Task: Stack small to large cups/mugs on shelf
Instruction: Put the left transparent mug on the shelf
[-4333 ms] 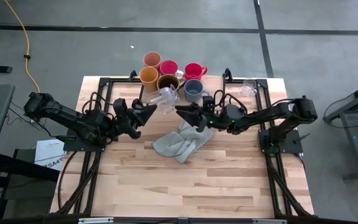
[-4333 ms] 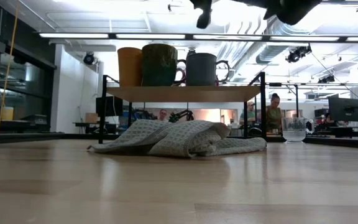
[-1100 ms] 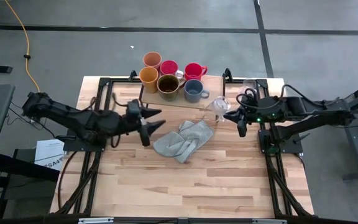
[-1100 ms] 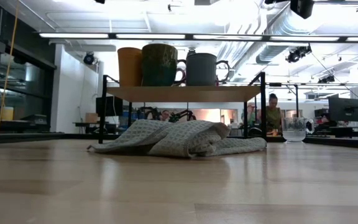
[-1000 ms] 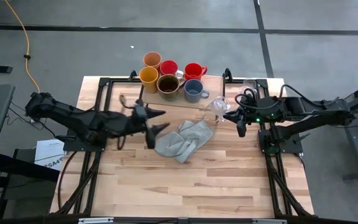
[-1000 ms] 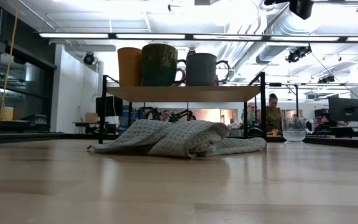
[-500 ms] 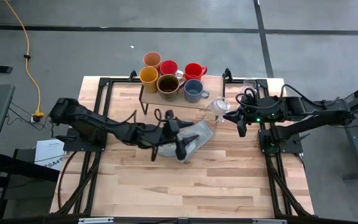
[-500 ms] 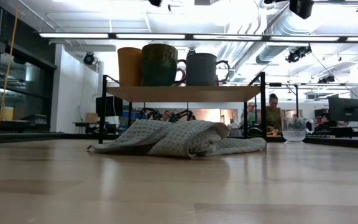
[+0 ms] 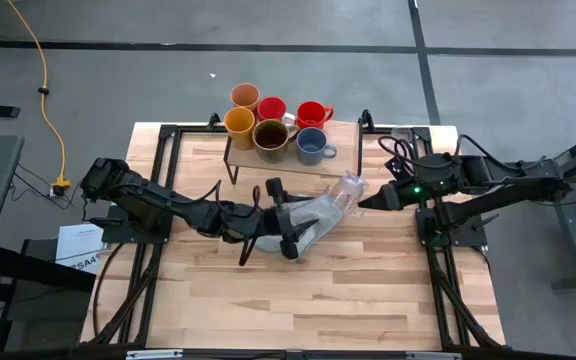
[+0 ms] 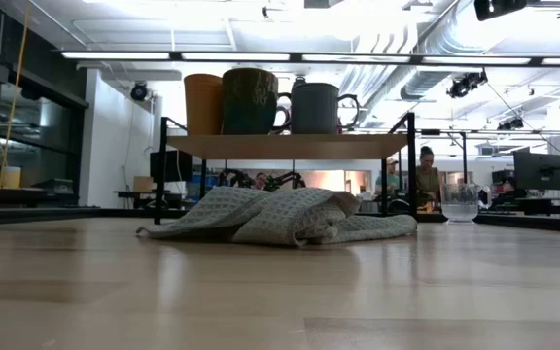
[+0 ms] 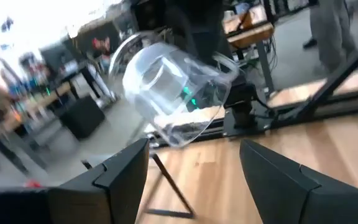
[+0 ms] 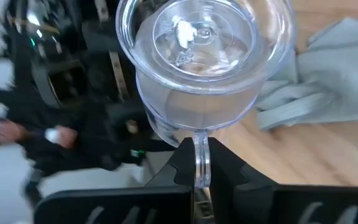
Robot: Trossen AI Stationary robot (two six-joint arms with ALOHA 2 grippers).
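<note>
The right gripper [image 12: 194,180] pinches a clear glass cup's [image 12: 202,68] handle, presenting it before the spread left gripper [image 11: 194,163], probably for handover.

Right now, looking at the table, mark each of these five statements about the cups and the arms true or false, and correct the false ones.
1. The right gripper pinches a clear glass cup by its handle. True.
2. The left gripper is shut on the grey cloth. False: it is open, above the cloth.
3. Six mugs stand on the shelf. True.
4. Another glass cup stands on the tabletop. True.
5. The held cup hangs over the shelf. False: it hangs in front of it.
</note>
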